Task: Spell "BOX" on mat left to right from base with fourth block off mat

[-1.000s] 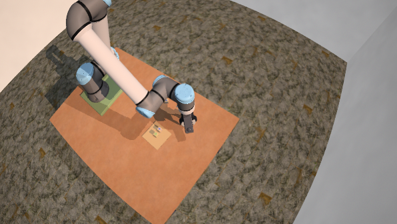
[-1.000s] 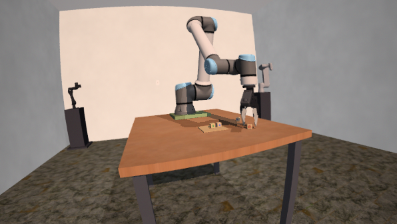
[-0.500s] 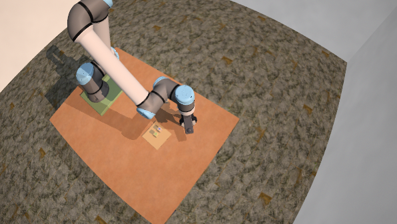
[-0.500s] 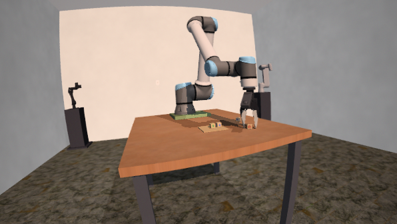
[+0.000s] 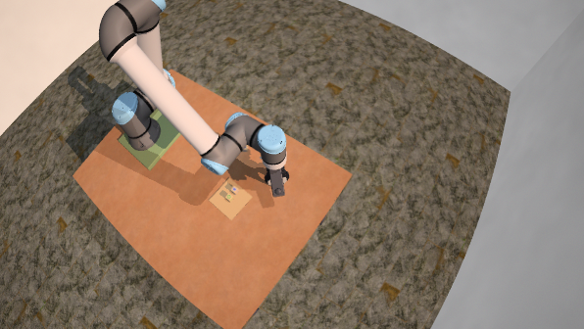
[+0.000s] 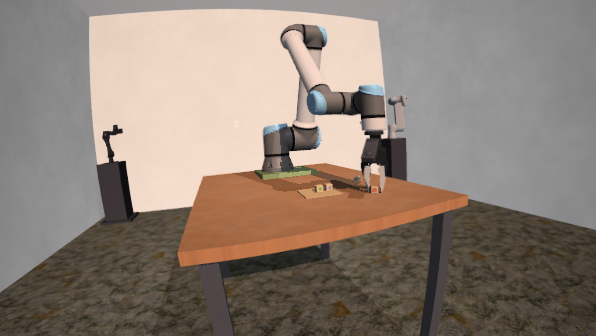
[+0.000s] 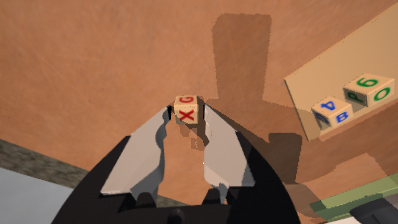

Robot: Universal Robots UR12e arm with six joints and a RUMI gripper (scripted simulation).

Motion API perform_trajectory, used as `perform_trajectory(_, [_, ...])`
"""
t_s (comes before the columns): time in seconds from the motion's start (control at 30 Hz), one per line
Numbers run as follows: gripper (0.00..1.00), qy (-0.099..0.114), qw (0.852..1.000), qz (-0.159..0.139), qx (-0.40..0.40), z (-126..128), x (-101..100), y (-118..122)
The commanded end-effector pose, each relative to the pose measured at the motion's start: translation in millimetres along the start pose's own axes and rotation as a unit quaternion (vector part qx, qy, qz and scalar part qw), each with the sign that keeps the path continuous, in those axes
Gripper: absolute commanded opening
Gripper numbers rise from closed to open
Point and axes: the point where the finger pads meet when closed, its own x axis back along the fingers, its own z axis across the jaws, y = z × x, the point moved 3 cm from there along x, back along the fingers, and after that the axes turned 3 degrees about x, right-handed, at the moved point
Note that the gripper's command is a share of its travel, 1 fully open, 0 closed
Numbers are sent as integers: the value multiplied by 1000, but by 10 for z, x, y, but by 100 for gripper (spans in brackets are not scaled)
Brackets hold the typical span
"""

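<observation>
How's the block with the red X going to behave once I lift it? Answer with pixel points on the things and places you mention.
The block with the red X (image 6: 375, 190) (image 7: 186, 110) looks rigid, so it probably won't flex. Its flat faces should resist rolling. Being small between the fingertips, it's likely light but could twist if gripped off-centre.

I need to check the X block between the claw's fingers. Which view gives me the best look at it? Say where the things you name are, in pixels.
The wrist view: the red X on the X block (image 6: 375, 190) (image 7: 186, 111) reads clearly there, between the claw's fingers. The exterior view shows it small on the table, its letter unreadable; the top view doesn't show it.
</observation>
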Motion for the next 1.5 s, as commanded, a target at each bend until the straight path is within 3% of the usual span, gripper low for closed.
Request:
perform_trajectory(0.0, [25, -1, 1000, 1, 0, -5, 9, -5])
perform_trajectory(0.4, [25, -1, 1000, 1, 0, -5, 9, -5])
perform_trajectory(0.43, [5, -1, 1000, 1, 0, -5, 9, -5])
perform_trajectory(1.47, [5, -1, 1000, 1, 0, -5, 9, -5])
